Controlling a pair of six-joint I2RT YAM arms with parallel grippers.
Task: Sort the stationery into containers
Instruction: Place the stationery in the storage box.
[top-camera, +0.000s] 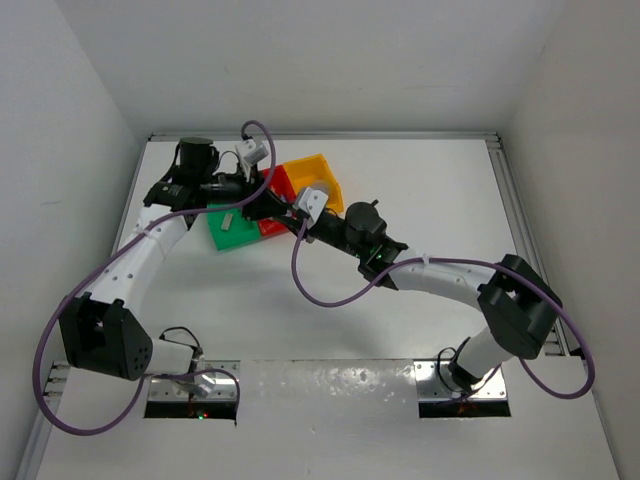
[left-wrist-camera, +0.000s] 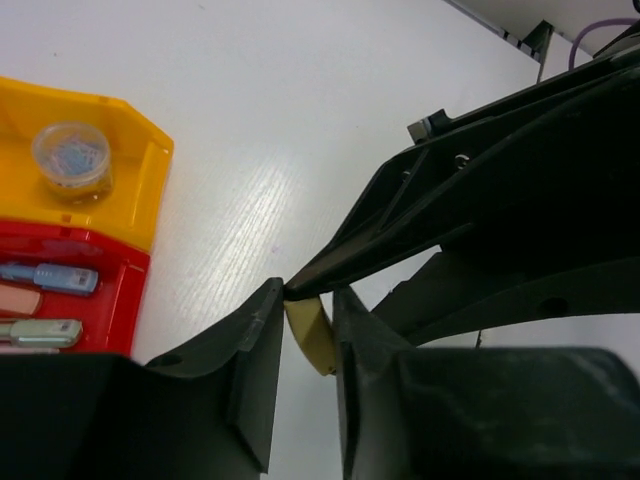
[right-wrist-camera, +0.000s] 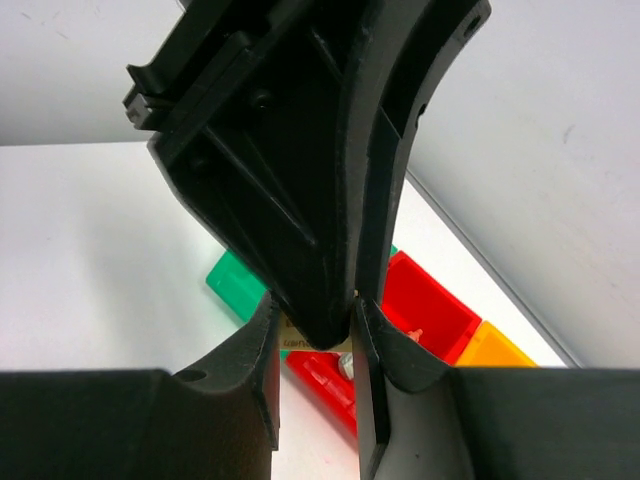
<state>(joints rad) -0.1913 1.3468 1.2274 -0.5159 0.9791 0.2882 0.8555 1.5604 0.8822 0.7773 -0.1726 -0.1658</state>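
— Three views; what does the top one give that the wrist views lack?
— The overall layout; both arms reach across the white table (top-camera: 440, 190) and meet tip to tip above the containers; the left gripper (top-camera: 256, 197) comes in from the left, the right gripper (top-camera: 284, 212) from the right; the green bin (top-camera: 228, 236), red bin (top-camera: 282, 184) and yellow bin (top-camera: 320, 175) are joined in a slanted row, glossy plastic, open-topped, rectangular; the fingers hide whatever is held.
— And the left wrist view?
— It alone shows the tan block (left-wrist-camera: 312, 338): flat, matte, oblong, standing between the left fingers and touching both pads, so the left pincer is clamped on it; the tapered black tip of the right gripper meets the block's upper end; bin contents also appear most clearly here; the yellow bin holds a clear round tub (left-wrist-camera: 70, 158) of small bluish clips; the red bin holds a blue piece (left-wrist-camera: 50, 277), a pink piece (left-wrist-camera: 14, 298) and a pale green piece (left-wrist-camera: 45, 330), lying side by side.
— And the right wrist view?
— The right fingers stand close together around the left gripper's black tip; a sliver of the tan block shows at one pad; whether the right pincer grips the block cannot be told; small marks on that sliver cannot be read; all three bins lie below the fingers.
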